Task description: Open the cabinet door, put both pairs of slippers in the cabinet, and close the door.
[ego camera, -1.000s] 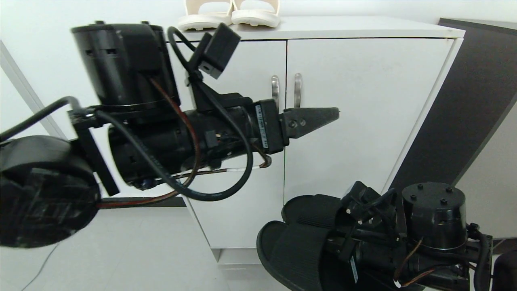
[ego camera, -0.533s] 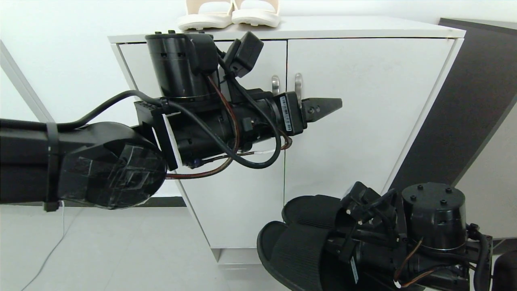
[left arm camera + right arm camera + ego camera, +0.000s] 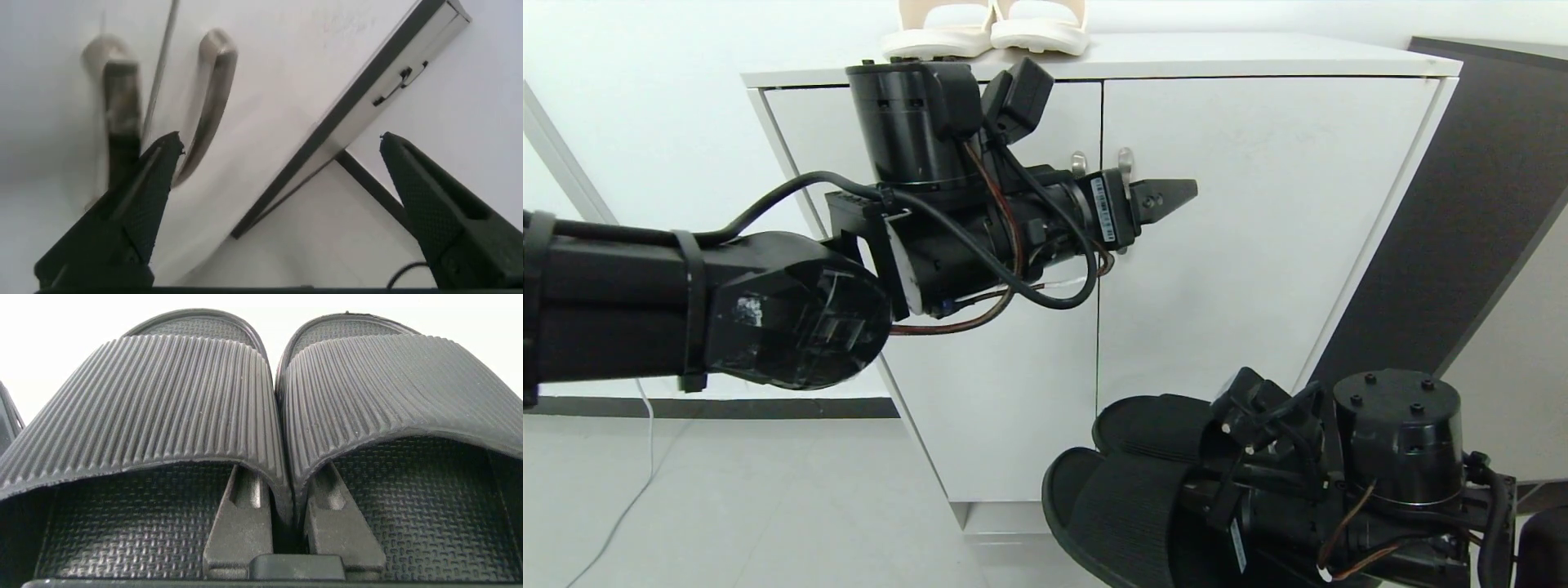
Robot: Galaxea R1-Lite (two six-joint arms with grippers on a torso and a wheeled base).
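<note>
The left gripper (image 3: 282, 139) has its jaws spread wide with nothing between them. In the left wrist view the right door handle (image 3: 208, 106) sits close beside one finger (image 3: 139, 204), well off the middle of the gap. The left door handle (image 3: 114, 90) lies just across the door seam and partly behind that same finger. Both handles are slim metal bars with their long axes upright on the shut doors of the white cabinet (image 3: 1258, 245). In the head view the gripper lies crosswise to them, with its tips past the right handle and over the right door. It is unclear how far it stands off the panel. Judging by this, the coming move depends on bringing the right handle to the centre of the open jaws before they close. The left arm is clearly the nearer one. The right gripper (image 3: 290, 498) hangs low in front of the cabinet base, jaws clamped on the black slippers (image 3: 1127, 490), one finger inside each shoe. The white slippers (image 3: 988, 33) rest on the cabinet top.
</note>
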